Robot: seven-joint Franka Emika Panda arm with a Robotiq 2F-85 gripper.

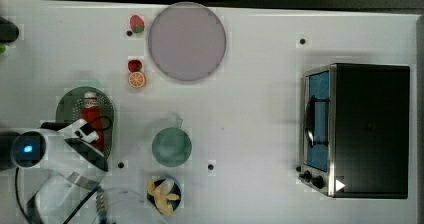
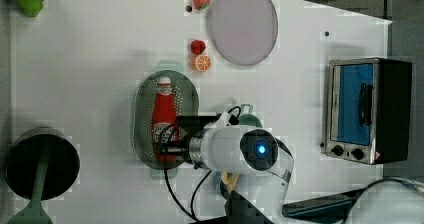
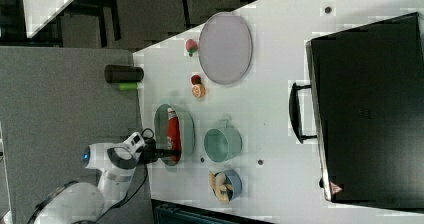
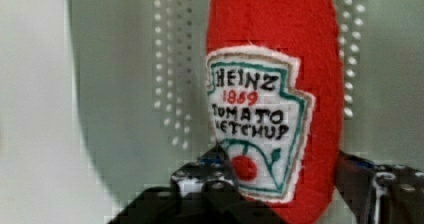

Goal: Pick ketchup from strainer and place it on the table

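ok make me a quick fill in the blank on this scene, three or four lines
1. The ketchup lies inside the pale green ______.
2. In the top view, the orange slice sits just below a red ______.
3. The gripper's fingers stand on either side of the bottle's ______ end, the one away from its white cap.
4. The round plate on the table has ______ on it.

Missing words: strainer; strawberry; bottom; nothing

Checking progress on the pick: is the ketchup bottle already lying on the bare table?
No, in the left view the ketchup bottle lies inside the green strainer, not on the table.
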